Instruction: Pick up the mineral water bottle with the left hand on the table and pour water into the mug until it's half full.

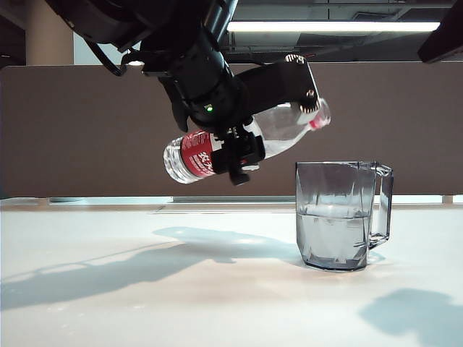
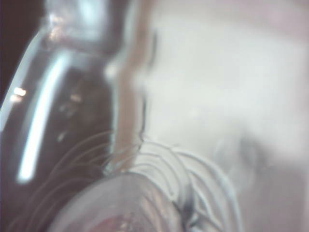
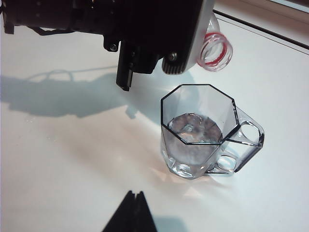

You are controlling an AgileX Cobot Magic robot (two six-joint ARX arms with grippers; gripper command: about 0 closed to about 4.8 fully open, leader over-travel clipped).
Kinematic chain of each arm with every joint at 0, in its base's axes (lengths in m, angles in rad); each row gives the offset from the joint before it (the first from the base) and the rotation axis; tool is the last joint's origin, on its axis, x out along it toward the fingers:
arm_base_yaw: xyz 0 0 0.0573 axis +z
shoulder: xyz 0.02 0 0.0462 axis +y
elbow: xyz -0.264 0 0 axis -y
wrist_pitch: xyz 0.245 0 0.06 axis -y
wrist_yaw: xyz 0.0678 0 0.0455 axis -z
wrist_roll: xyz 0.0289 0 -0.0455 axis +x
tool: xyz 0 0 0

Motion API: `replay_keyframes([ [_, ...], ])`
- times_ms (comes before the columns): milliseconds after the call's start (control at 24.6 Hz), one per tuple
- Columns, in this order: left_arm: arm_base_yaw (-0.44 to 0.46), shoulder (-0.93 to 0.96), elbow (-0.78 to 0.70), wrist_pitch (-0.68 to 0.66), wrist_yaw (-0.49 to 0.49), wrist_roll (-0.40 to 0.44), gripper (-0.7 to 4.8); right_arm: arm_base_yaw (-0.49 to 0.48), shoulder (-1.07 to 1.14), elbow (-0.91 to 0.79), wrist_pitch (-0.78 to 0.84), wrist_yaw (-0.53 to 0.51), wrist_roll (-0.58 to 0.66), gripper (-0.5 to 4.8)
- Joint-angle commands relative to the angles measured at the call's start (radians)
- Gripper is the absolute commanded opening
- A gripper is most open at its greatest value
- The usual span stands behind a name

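My left gripper (image 1: pixel 262 134) hangs above the table (image 1: pixel 145 289), shut on the mineral water bottle (image 1: pixel 195 153) around its middle. The bottle lies almost level with its uncapped, red-ringed mouth (image 3: pixel 216 50) slightly raised, just over the near rim of the mug (image 1: pixel 340 217). No stream of water shows. The smoky faceted mug (image 3: pixel 198 130) stands on the table with water roughly halfway up. The left wrist view shows only the blurred clear bottle (image 2: pixel 120 203) up close. My right gripper (image 3: pixel 134 195) is shut and empty, held above the table short of the mug.
A brown partition wall (image 1: pixel 72 130) runs behind the table's far edge. The left arm's shadow (image 1: pixel 108 267) falls across the tabletop left of the mug. The mug's handle (image 3: pixel 246 145) points away from the left arm.
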Motion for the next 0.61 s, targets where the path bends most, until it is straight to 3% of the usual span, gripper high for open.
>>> replay_keyframes([
  [41,-0.001,-0.015,0.007,0.027,0.04,-0.158,2.64,0.0,-0.001,0.008,0.019,-0.001,0.003,-0.02],
  [203,0.01,-0.059,0.005,-0.012,0.059,-0.416,2.64,0.0,-0.001,0.008,0.019,-0.002,0.003,-0.02],
  [447,0.106,-0.174,-0.015,-0.083,0.263,-0.789,2.63,0.001,-0.001,0.008,0.018,-0.005,0.003,-0.02],
  [609,0.198,-0.241,-0.07,-0.081,0.362,-0.939,2.64,0.001,-0.001,0.008,0.019,-0.005,0.003,-0.02],
])
